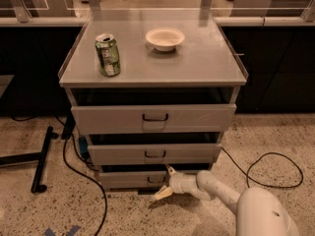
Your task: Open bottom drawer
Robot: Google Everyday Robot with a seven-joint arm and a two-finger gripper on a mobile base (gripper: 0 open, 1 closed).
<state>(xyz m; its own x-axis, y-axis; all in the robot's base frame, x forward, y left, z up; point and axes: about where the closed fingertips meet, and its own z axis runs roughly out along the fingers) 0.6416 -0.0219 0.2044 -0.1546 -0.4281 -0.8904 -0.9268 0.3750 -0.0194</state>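
The grey cabinet has three drawer fronts. The bottom drawer [130,179] is the narrowest, lowest one, near the floor, with a small black loop handle [156,179]. My gripper [165,182] is right in front of that handle, its two pale fingers spread apart, one above and one below the handle level. It is open and holds nothing. The white arm [221,193] comes in from the lower right.
A green can [108,54] and a white bowl [165,38] stand on the cabinet top [206,58]. The top drawer [153,118] and middle drawer [155,154] sit above. Black cables [273,173] lie on the speckled floor at both sides, a black stand foot [42,159] at the left.
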